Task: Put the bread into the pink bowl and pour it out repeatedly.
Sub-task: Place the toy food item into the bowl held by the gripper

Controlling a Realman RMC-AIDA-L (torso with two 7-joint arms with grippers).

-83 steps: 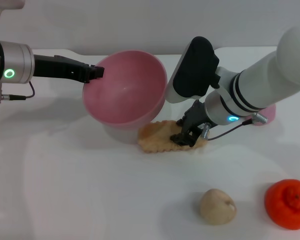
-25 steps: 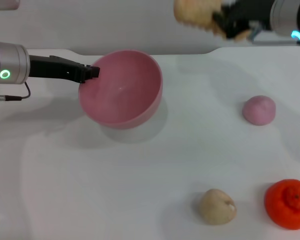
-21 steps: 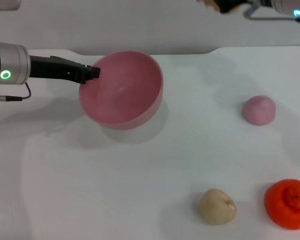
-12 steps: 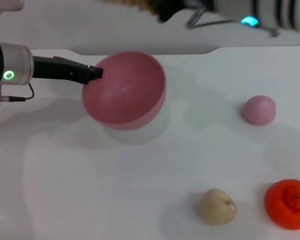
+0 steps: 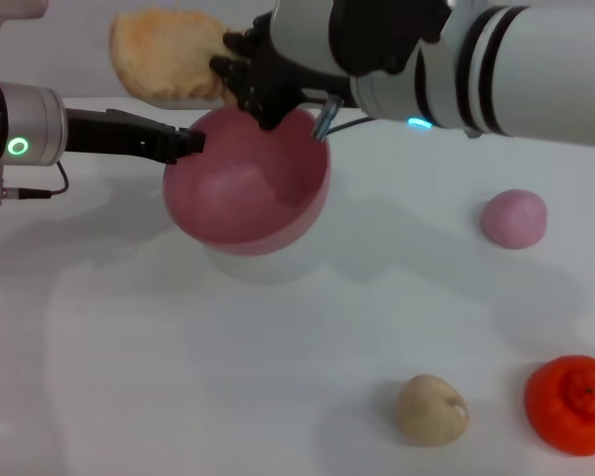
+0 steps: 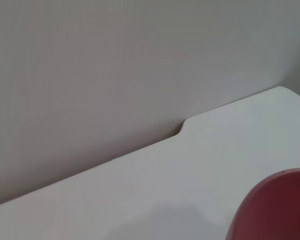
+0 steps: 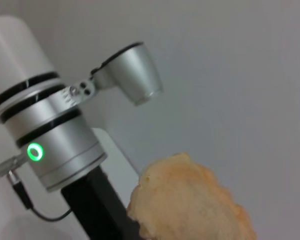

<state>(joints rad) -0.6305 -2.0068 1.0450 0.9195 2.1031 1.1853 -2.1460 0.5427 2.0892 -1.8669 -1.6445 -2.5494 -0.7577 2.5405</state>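
The bread (image 5: 169, 56), tan and bumpy-edged, is clamped in the right hand (image 5: 240, 74). The tilted, shiny pink bowl (image 5: 248, 183) is gripped at its rim by the left hand (image 5: 190, 145).

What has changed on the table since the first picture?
The right tool lifted the bread off the table and carried it above the pink bowl, toward the robot's left. The left tool kept holding the bowl's rim; the other foods stayed.

Bread (image 5: 169, 57) above bowl (image 5: 246, 188) rear-left rim; bun (image 5: 514, 218) right; lump (image 5: 431, 409), orange fruit (image 5: 571, 404) front-right.
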